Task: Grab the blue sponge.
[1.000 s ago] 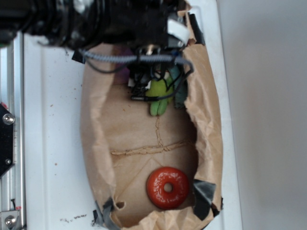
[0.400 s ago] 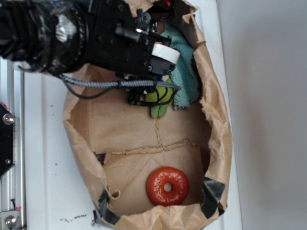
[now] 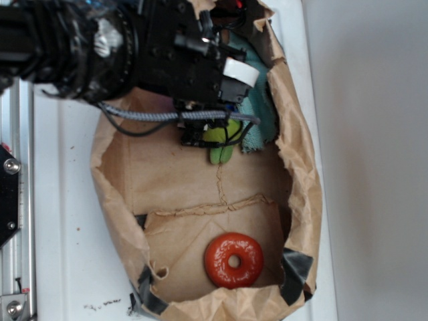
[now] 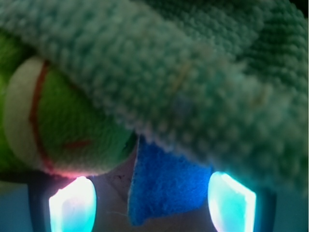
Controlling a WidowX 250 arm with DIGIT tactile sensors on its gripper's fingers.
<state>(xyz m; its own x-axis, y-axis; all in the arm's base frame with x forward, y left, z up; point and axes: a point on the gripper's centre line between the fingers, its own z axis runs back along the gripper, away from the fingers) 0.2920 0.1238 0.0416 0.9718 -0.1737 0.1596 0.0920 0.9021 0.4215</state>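
the black arm enters from the upper left of the exterior frame and reaches toward the upper middle, its bulky wrist and a grey braided cable lying over the top end of the crumpled brown paper bag [image 3: 127,180] that rests on the white desk [image 3: 63,234]. the pincer [image 4: 152,203] is hidden under the arm's body in that view. in the wrist view its two fingertips [image 4: 72,205] glow pale cyan at the lower left and lower right of the frame, standing apart with open space between them, so the pincer is wide and holds nothing.

the blue sponge [image 4: 166,181] shows in the lower middle of the wrist frame, between the fingertips, its upper part tucked under the teal terry cloth [image 4: 203,82] that fills the top and right. the green plush frog [image 4: 63,130] sits at the left, just beside the sponge.

in the exterior view a red ring [image 3: 233,261] lies in the bag's lower part, well apart from the arm. no writing can be read.
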